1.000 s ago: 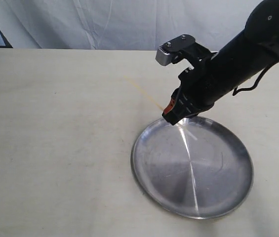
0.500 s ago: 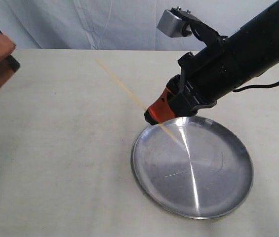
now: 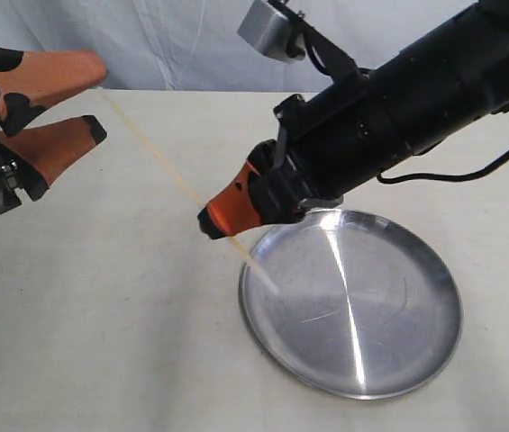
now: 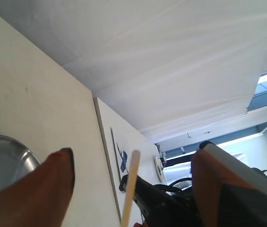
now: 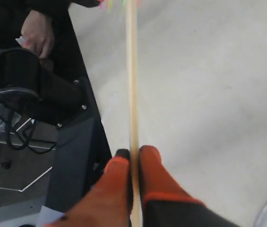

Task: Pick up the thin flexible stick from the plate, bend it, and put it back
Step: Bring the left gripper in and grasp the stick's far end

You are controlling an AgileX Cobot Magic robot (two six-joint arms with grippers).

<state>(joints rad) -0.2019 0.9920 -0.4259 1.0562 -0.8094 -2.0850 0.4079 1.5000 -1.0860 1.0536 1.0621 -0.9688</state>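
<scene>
The thin flexible stick (image 3: 159, 162) is a straight pale cream strand held in the air, slanting from the plate's left rim up to the far left. My right gripper (image 3: 211, 227) is shut on the stick (image 5: 132, 85) near its lower end, just left of the shiny silver plate (image 3: 398, 333). My left gripper (image 3: 99, 103) stands open at the far left, its orange fingers either side of the stick's upper tip (image 4: 131, 182), which lies between them without touching. A corner of the plate (image 4: 1, 153) shows in the left wrist view.
The plate rests on a pale beige table (image 3: 101, 315) with a white cloth backdrop (image 3: 173, 45) behind. In the right wrist view the table's edge drops to dark equipment (image 5: 34, 90) and cables beside it.
My right gripper has lifted the stick off the plate and carried it left and up. My left gripper has come into view from the left and now brackets the stick's upper tip.
</scene>
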